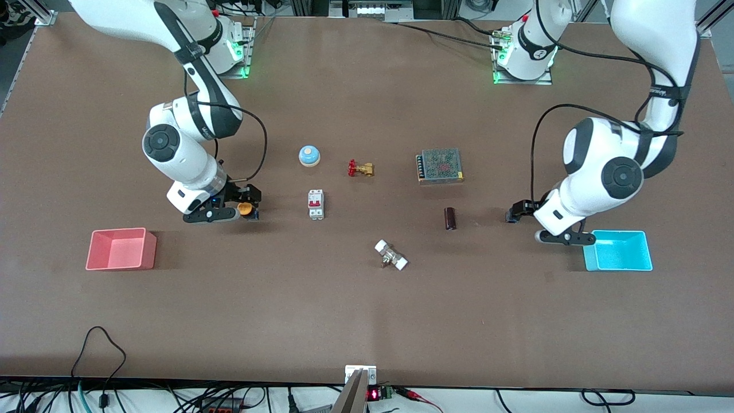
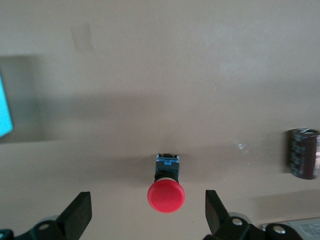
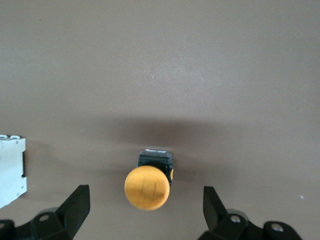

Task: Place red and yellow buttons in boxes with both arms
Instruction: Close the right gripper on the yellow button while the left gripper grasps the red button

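The yellow button (image 1: 245,209) stands on the table toward the right arm's end. In the right wrist view it (image 3: 146,186) sits beneath the spread fingers (image 3: 75,207) of my right gripper (image 3: 145,210), untouched. My right gripper (image 1: 248,198) is still well above it and open. The red button (image 2: 166,196) stands beneath the open fingers (image 2: 215,212) of my left gripper (image 2: 146,215), untouched. In the front view my left gripper (image 1: 516,215) hides it. The pink-red box (image 1: 121,249) sits near the right gripper. The cyan box (image 1: 622,250) sits beside the left gripper; its edge (image 2: 4,112) shows in the left wrist view.
Mid-table stand a blue-and-white bell (image 1: 309,155), a red-handled brass valve (image 1: 360,168), a meshed power supply (image 1: 440,166), a white circuit breaker (image 1: 316,204), a dark cylinder (image 1: 451,218) and a white-ended fitting (image 1: 391,255).
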Controlling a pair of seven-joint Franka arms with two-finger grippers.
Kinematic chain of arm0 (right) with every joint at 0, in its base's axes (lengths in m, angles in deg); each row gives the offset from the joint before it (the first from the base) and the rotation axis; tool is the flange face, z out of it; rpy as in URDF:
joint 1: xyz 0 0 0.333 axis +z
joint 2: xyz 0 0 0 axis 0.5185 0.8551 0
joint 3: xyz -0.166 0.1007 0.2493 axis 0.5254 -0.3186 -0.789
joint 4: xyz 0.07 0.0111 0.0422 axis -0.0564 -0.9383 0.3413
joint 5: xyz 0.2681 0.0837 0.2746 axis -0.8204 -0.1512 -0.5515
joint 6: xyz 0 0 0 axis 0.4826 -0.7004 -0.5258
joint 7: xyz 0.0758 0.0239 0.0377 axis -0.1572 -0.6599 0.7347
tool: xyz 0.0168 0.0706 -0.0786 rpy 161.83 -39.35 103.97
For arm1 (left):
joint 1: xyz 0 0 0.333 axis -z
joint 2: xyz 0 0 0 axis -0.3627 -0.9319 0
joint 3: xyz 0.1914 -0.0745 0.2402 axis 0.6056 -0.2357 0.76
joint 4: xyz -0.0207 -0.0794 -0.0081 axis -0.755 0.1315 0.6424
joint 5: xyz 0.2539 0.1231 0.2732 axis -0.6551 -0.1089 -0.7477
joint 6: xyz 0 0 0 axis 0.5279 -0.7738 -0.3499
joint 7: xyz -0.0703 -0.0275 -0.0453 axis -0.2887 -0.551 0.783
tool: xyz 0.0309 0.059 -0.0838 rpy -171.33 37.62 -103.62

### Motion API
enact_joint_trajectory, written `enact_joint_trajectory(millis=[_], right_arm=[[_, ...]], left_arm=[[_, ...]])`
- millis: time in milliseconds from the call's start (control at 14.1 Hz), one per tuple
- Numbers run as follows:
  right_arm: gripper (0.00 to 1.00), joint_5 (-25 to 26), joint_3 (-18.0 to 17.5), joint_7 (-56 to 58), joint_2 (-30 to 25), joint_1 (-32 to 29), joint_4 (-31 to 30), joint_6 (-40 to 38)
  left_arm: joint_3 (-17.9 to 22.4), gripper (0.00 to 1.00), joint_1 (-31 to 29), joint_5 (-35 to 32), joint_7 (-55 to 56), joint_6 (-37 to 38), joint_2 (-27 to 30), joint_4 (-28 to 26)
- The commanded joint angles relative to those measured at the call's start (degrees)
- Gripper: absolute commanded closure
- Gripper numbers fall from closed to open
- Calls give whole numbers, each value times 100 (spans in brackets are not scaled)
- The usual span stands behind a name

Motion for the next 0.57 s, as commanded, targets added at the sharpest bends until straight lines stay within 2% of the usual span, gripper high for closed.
enact_joint_trajectory(millis=[0, 213, 496], right_arm=[[0, 370, -27, 51, 200, 4, 11, 209], [0, 531, -27, 16, 288, 3, 20, 253], [0, 531, -27, 7, 376, 3, 29, 306]], left_arm=[[15, 0, -18, 29, -7, -339, 134, -420], [15, 0, 105, 20, -24, -1155, 55, -850], [15, 0, 122, 20, -69, -1806, -130, -1114]])
